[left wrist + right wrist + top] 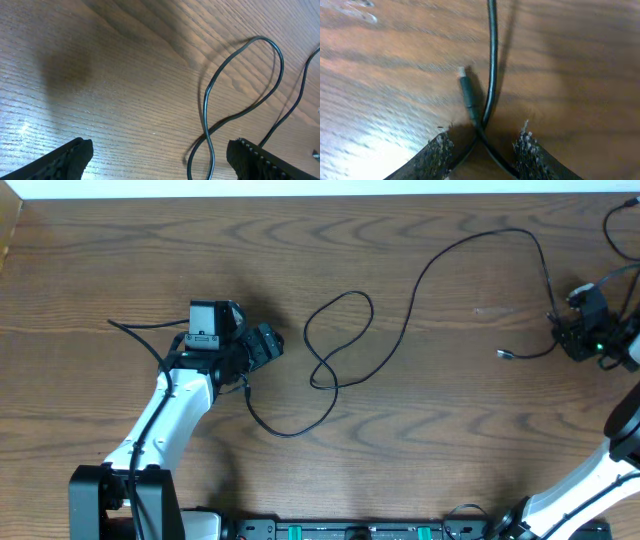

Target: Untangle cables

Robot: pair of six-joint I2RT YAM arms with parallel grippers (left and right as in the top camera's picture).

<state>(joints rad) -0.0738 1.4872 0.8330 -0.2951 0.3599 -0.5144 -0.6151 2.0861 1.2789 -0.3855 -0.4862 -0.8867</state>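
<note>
The black cable (305,330) lies slack across the middle of the table (120,250). It twists into a loop at centre frame, then sweeps up and over to the far right. There the right hand (484,137) sits low over it, and its fingers stand apart with a gap plainly wider than the cord. Two strands cross between them, one ending in a small plug (468,97) just above the fingertips. Nothing is pinched there.

Over on the left, the left hand (160,147) is spread wide and holds nothing, with the loop just ahead of it, up and to the right in its own view.

This cord looks thin, light and floppy, so it should drag and curl rather than hold a shape. It may also slide through a loose pinch. The firmest hold is probably close behind the plug, where it is thicker and stiffer. For the loop, a good spot is likely a free stretch beside the crossing, not on it.
</note>
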